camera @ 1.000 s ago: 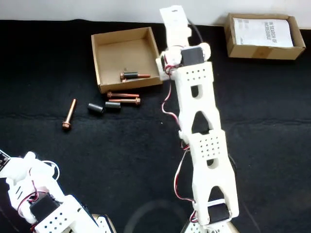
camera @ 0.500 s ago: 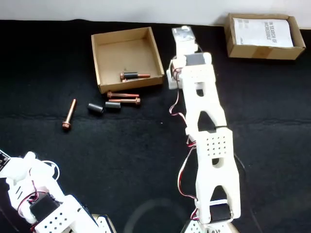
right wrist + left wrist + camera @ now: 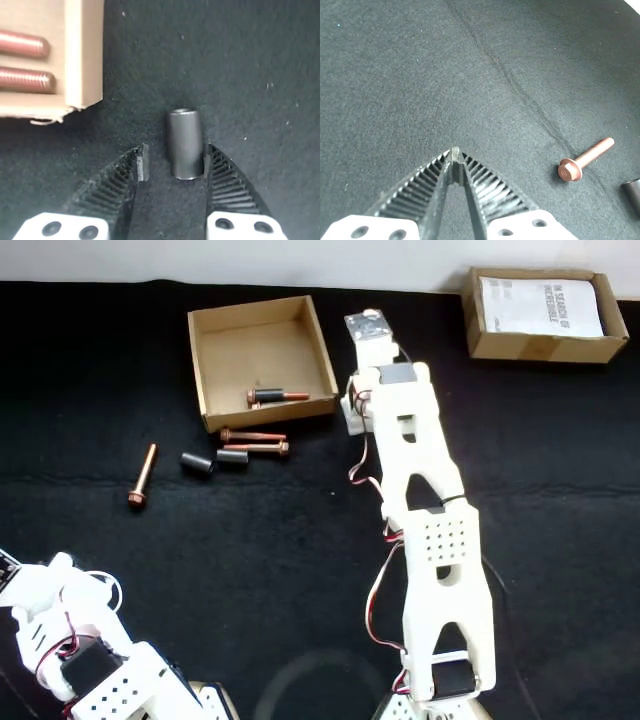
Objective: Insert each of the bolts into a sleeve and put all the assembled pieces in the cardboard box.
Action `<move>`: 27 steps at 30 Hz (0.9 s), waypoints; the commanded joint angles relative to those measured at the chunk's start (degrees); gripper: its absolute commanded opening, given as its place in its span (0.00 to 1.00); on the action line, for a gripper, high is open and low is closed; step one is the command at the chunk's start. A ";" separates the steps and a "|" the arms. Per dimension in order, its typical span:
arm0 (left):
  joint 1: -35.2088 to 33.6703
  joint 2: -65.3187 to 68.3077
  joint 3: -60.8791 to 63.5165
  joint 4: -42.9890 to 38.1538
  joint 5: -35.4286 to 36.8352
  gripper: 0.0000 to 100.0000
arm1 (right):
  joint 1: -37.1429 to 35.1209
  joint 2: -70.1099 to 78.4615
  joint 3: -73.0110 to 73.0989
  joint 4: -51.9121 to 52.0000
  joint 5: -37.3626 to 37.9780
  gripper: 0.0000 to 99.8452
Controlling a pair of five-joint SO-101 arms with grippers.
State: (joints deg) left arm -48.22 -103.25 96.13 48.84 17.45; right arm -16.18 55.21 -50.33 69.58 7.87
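the right gripper (image 3: 175, 161), jaws apart, straddled a sleeve (image 3: 185, 140) beside the cardboard box (image 3: 83, 60), likely lined up to grab it; the left gripper (image 3: 455, 156) sat pressed together, empty.

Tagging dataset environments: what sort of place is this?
Likely a lab or hobby bench: black cloth table, two white arms, loose bolts and sleeves by a box.

The right arm (image 3: 432, 570) and left arm (image 3: 110, 690) were white plastic with perforated links, black servos and red-and-white cables; the right end effector (image 3: 175, 159) had black ridged jaws.
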 commanded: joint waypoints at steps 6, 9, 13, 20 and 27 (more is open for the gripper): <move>-1.19 -0.66 0.92 0.26 -0.26 0.02 | 0.13 1.27 -0.75 -4.97 4.75 0.17; -1.19 -0.66 0.92 0.26 -0.26 0.02 | 0.04 3.82 -0.75 -4.44 4.40 0.17; -1.19 -0.66 0.92 0.26 -0.26 0.02 | 0.31 4.44 -0.84 -3.65 4.40 0.17; -1.19 -0.66 0.92 0.26 -0.26 0.02 | 0.31 4.44 -0.84 -3.65 4.40 0.00; -0.75 -0.57 0.92 0.26 -0.26 0.02 | -0.04 2.33 -8.48 6.37 4.31 0.01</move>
State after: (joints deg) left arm -49.01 -103.25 96.13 48.84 17.45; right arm -15.74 59.69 -54.11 70.02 11.91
